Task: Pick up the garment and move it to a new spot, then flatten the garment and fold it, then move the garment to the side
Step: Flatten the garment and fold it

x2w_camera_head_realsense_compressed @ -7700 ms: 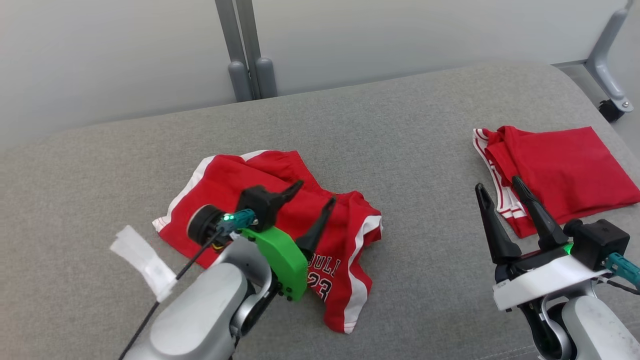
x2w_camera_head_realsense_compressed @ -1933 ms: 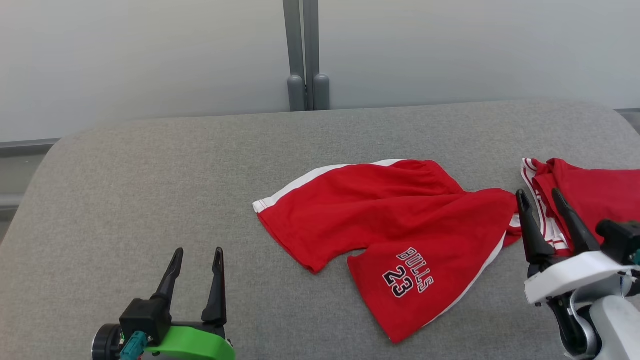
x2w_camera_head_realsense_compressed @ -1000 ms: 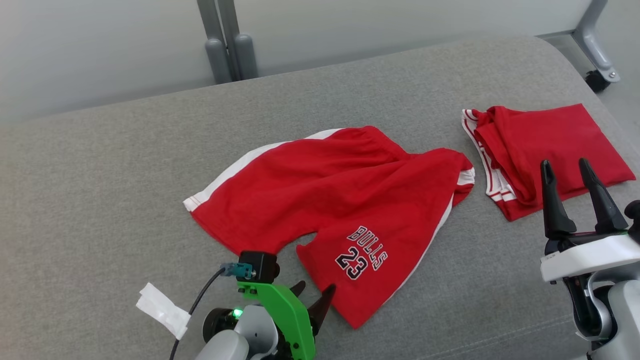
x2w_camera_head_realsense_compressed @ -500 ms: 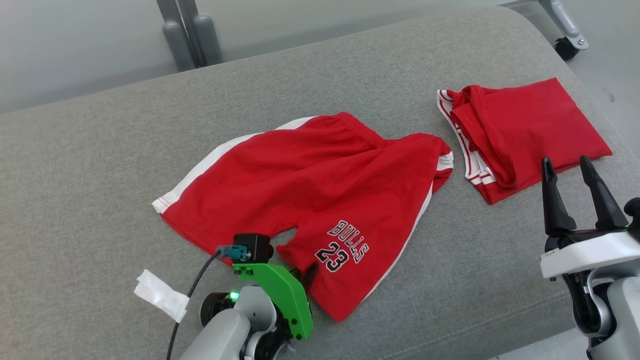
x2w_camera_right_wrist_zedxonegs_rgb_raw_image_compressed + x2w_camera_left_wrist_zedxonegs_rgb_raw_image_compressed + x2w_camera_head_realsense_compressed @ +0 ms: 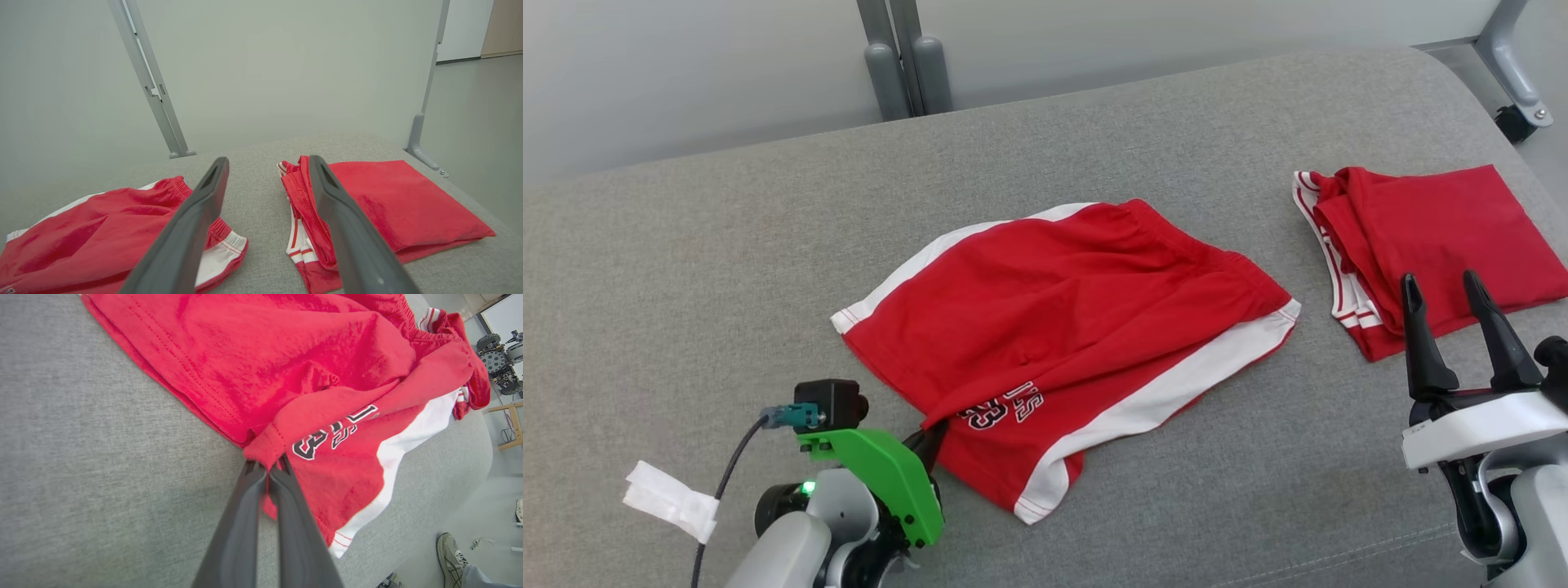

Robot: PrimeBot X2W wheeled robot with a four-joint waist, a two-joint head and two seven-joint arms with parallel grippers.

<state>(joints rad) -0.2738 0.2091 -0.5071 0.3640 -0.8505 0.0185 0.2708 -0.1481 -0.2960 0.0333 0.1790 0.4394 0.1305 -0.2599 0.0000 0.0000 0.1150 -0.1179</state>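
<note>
One second earlier the left claw (image 5: 267, 467) had its two dark fingers apart just short of the printed leg, and the whole number print lay in view. By this moment the fingers had closed flat together and a fold of cloth covered part of the print. Pinched between the fingertips was a hemmed corner of the red basketball shorts (image 5: 1078, 327) with white side stripes and a black-and-white number print. That corner sat slightly raised off the grey woven upholstered surface (image 5: 727, 269).

From the pinch, the whole garment lay ahead of the claw and off to its right, with none of it behind. Its long axis ran on a slant from the fingertips toward the far right. The broad white stripe formed the near edge and the gathered waistband the far end. Just beyond the tips the number showed, half hidden under the upper layer. By my reading the coming move turned on this: a pull back toward the claw's own side would draw the cloth taut along that axis, while a carry forward would double it over.

The right claw (image 5: 1439, 282), its fingers wide apart and holding nothing, hung well apart from the pinch and nearer the waistband end. It hung over the near edge of a folded red garment with striped white trim (image 5: 1437, 220).
</note>
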